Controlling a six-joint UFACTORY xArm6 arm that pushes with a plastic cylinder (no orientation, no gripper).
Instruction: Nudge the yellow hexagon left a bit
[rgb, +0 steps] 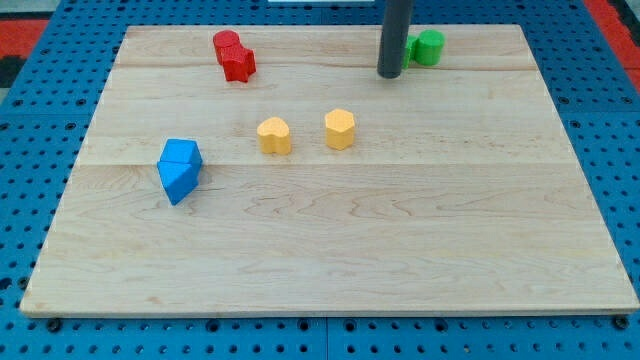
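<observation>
The yellow hexagon (340, 129) stands on the wooden board a little above its middle. A yellow heart-shaped block (274, 135) stands just to its left, apart from it. My tip (391, 74) is the lower end of the dark rod near the view's top, up and to the right of the hexagon, clear of it. A green block (428, 47) sits right behind the rod, partly hidden by it.
Two red blocks (234, 56) sit together at the upper left. Two blue blocks (180, 169) sit together at the left. The wooden board (330, 250) lies on a blue perforated table.
</observation>
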